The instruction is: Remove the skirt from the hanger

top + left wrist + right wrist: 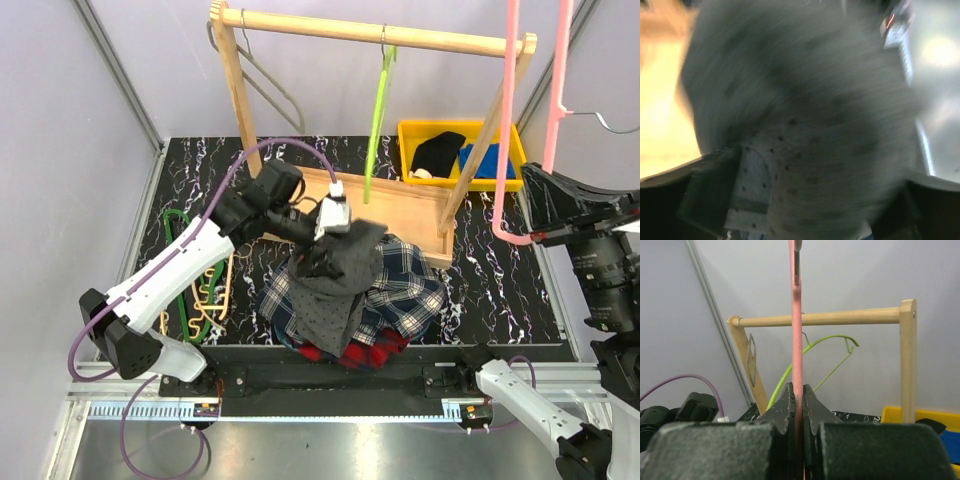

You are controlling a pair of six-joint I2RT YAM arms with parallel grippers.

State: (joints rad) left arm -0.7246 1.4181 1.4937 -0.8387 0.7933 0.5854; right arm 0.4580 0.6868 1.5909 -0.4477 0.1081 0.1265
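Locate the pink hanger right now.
In the top external view, the pink hanger hangs at the right side, just right of the wooden rack and the yellow bin, clamped in the right pincer.

Bright, even light; left wrist view badly motion-blurred (other two views sharp).

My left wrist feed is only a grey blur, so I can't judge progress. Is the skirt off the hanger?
Observer: Yes. The pink hanger is bare, raised at the right, apart from the grey skirt.
Operator: What has the hanger?
Observer: The right gripper is shut on its pink bar.
Operator: What lies under the skirt?
Observer: A pile of plaid clothes on the table.
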